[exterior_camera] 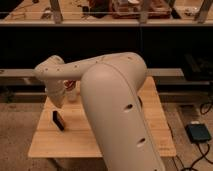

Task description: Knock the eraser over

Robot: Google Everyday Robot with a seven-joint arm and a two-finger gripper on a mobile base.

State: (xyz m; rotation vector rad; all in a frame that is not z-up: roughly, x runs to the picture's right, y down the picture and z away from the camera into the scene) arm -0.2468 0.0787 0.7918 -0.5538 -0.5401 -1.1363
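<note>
The eraser, a small thin black block, stands upright on the left part of the wooden table. My gripper hangs at the end of the big cream arm. It points down just above the eraser and is apart from it. The arm hides much of the table's middle.
A reddish can peeks out behind the arm's wrist, at the table's back left. A dark shelf unit runs behind the table. A grey foot pedal with cables lies on the floor at the right.
</note>
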